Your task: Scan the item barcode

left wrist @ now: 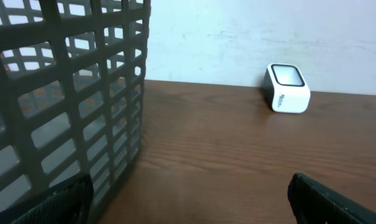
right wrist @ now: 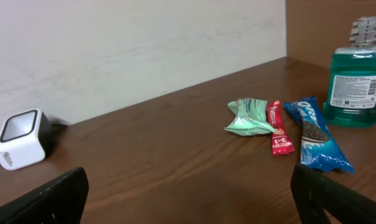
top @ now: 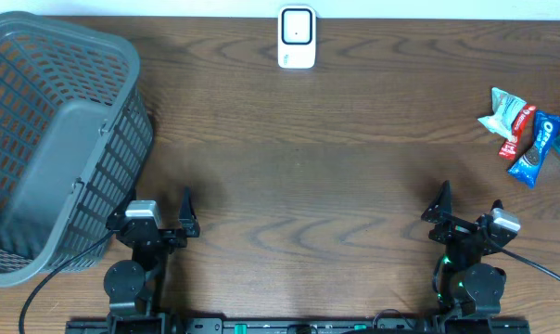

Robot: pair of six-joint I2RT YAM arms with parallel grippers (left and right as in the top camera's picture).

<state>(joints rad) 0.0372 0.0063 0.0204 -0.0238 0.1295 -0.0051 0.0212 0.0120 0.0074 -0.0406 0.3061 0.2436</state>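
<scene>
left gripper (left wrist: 188,208): parked above the near edge of the surface (top: 299,158), jaws spread as wide as they go, nothing between them.
right gripper (right wrist: 188,205): at the same near edge on the other side, equally wide open and empty, facing the snacks.
basket (top: 136,139): grey plastic lattice, just beside the left gripper and filling the left end of the surface.
blue Oreo pack (right wrist: 315,134): nearest of the items to the right gripper but well apart from it, lying flat on the right side. Likely light, with a slick, crinkly film that gives under pressure over biscuits that could crack. Best pinched across its narrow width near the middle, or by a sealed end.
red stick sachet (right wrist: 277,127): just beside the Oreo pack, thin and flat against the wood. Probably very light and limp, with little edge for a jaw to get under.
pale green packet (right wrist: 250,118): touching the sachet's far side, puffier and soft-looking, so an easier pinch, though it may squash.
mouthwash bottle (right wrist: 356,81): upright behind the snacks at the right edge and full of green liquid. Judged the heaviest and stiffest item, smooth-sided, best held around the body below the shoulder.
barcodes: only the one on the mouthwash label can be made out from here, so any other item lifted may need turning.
scanner (top: 297,37): small white unit at the far edge, centre, against the wall (right wrist: 132,43). Its dark window tilts upward, well apart from every item and from both arms.
</scene>
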